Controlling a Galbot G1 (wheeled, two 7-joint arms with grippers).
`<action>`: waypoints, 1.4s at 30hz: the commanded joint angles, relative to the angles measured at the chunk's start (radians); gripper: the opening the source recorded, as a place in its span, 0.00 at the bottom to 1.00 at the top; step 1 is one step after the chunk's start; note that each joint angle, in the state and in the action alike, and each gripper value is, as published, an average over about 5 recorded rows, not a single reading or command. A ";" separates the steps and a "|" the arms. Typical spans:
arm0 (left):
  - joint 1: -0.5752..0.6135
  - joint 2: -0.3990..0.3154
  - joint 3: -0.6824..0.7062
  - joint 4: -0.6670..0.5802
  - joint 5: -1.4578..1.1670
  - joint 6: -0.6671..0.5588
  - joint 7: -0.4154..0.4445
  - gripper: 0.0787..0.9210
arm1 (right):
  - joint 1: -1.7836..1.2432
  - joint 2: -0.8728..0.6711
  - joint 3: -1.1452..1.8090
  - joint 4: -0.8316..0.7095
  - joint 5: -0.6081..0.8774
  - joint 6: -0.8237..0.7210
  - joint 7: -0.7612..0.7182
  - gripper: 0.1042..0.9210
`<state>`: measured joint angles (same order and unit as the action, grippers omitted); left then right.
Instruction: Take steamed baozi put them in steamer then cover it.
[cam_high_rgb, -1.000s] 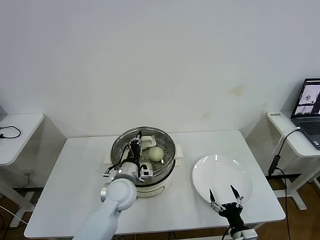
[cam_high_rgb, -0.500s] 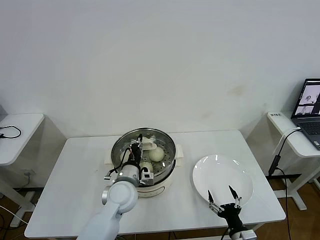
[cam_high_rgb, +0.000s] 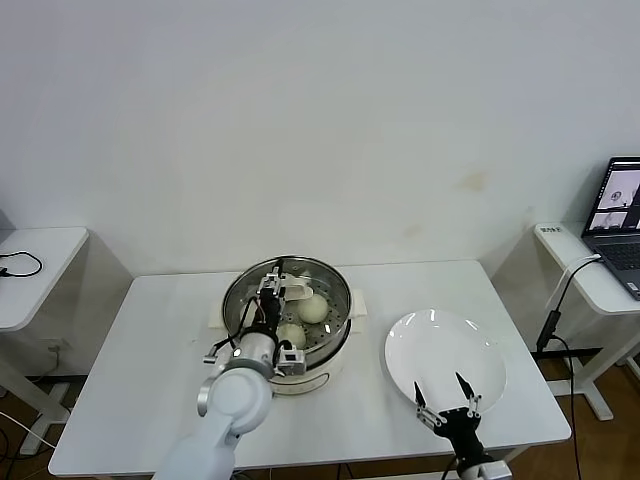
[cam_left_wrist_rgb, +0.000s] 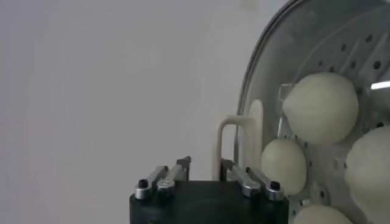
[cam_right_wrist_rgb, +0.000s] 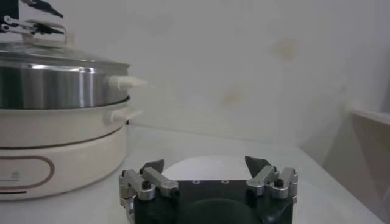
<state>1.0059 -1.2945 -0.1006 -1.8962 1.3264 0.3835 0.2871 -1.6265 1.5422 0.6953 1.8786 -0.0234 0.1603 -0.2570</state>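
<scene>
Two grippers show: nearest me the right gripper (cam_high_rgb: 446, 409) waits with jaws spread and empty at the table's front edge, by the bare plate (cam_high_rgb: 480, 352). Farther back the left gripper (cam_high_rgb: 273, 291) has let go of the cover (cam_high_rgb: 240, 290), whose handle (cam_left_wrist_rgb: 226, 146) stands between its loosened fingers. Under the glass, baozi (cam_left_wrist_rgb: 320, 107) sit in the steamer (cam_right_wrist_rgb: 58, 91), so that arm need only draw straight back.

Left wrist view: picture edges cut off the steamer (cam_left_wrist_rgb: 317, 36) and two of the baozi (cam_left_wrist_rgb: 372, 176). Left pincer (cam_left_wrist_rgb: 204, 170): finger bases alone show, so contact with the cover handle (cam_left_wrist_rgb: 234, 143) between them cannot be told. Head view: right pincer (cam_high_rgb: 447, 408) partly cropped.
</scene>
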 joint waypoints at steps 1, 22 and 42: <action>0.112 0.034 -0.021 -0.142 -0.010 -0.013 -0.016 0.56 | -0.003 -0.002 0.000 0.003 0.001 0.000 0.000 0.88; 0.616 0.078 -0.354 -0.420 -0.706 -0.213 -0.403 0.88 | -0.051 -0.038 -0.006 0.054 0.020 0.007 0.000 0.88; 0.955 0.024 -0.534 -0.205 -1.688 -0.598 -0.533 0.88 | -0.184 -0.216 -0.042 0.113 0.103 -0.003 0.054 0.88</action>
<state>1.7982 -1.2424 -0.5744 -2.1715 0.0778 -0.0765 -0.1635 -1.7519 1.4272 0.6890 1.9687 0.0347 0.1599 -0.2376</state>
